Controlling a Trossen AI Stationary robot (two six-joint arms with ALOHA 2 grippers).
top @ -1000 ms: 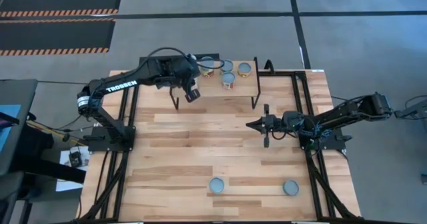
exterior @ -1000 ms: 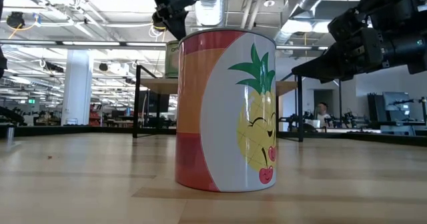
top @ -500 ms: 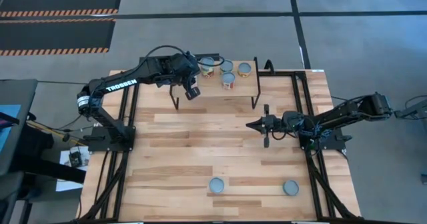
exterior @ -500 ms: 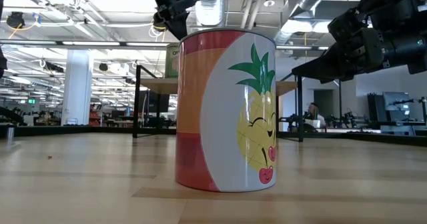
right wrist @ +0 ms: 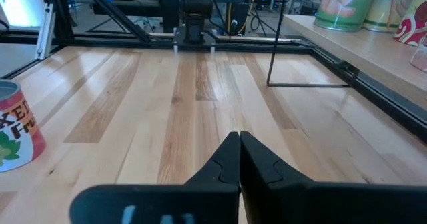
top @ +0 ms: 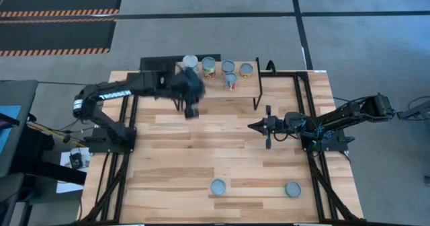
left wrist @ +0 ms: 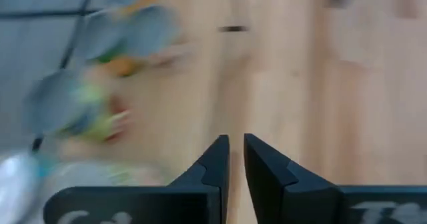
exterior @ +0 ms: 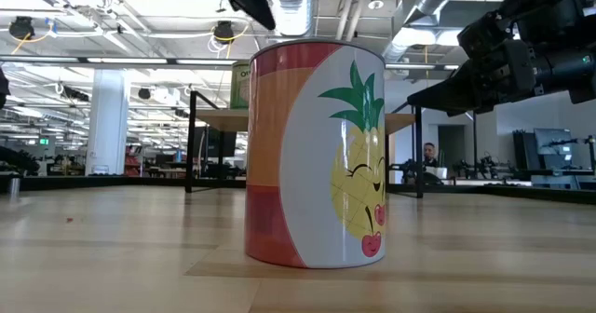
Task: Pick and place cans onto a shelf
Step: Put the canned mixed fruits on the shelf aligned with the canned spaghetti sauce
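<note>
The shelf (top: 216, 85), a small light-wood board on black legs, stands at the table's far edge. Several cans stand on it, among them one at its far left (top: 190, 62) and one nearer the middle (top: 230, 82). Two more cans stand near the table's near edge (top: 218, 186) (top: 291, 189). One of them, with a pineapple label (exterior: 317, 155), fills the low view. My left gripper (top: 191, 109) is blurred just in front of the shelf's left legs. It is empty and its fingers (left wrist: 237, 154) are closed to a slit. My right gripper (top: 258, 126) is shut and empty over the table's middle.
Black frame rails run along the table's left (top: 131, 118) and right (top: 306, 111) sides by the arm bases. A red-labelled can (right wrist: 17, 127) shows at the edge of the right wrist view. Bare wood lies between the shelf and the near cans.
My left gripper has swung fast from over the shelf's left end toward the table's near edge and now hangs in front of the shelf, blurred. A silvery-topped can now shows at the shelf's far left, where the arm stood before.
</note>
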